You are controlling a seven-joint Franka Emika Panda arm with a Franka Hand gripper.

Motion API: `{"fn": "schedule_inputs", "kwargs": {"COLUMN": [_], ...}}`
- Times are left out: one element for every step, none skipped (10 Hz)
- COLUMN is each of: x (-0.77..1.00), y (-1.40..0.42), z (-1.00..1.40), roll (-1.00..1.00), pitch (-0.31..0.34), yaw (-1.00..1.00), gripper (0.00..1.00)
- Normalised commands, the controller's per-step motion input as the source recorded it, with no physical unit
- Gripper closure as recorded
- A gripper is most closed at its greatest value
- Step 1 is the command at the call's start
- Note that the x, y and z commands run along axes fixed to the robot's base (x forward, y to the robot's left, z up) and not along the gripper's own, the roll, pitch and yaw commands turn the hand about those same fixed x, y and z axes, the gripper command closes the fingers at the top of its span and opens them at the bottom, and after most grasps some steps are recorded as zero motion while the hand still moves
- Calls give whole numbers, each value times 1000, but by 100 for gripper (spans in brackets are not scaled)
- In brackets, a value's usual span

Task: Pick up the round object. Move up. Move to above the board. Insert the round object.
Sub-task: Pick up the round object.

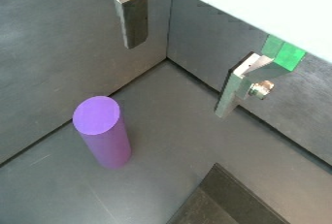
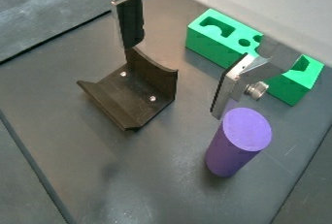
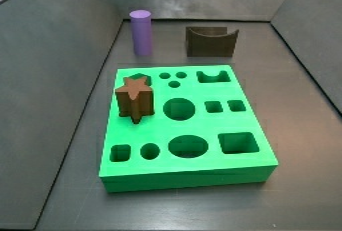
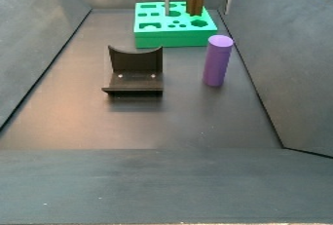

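One star block [image 3: 134, 97] in board [image 3: 187, 165], pincer [image 2: 182, 65] apart.

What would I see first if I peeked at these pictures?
Probably the big bright green board full of cut-out holes, with a brown star block standing on it. Next, the purple cylinder standing upright on the dark floor, beside a dark brown block with a curved notch. The gripper hangs above them, its silver fingers apart and holding nothing.
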Motion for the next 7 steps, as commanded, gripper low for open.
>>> {"fn": "schedule_inputs", "kwargs": {"x": [-43,-20,-51,0,-94,-66,-431], "y": [0,0,-34,0,-6,0,-86], "z": [-229,-369,-449,-500,-534,-517,-517], "roll": [-46,0,4,29,67,67,193], "pitch": [-79,-84,-77,-30,-66,-30,-50], "yaw": [111,137,103,154,137,134,171], "gripper": [0,0,0,0,0,0,0]}}
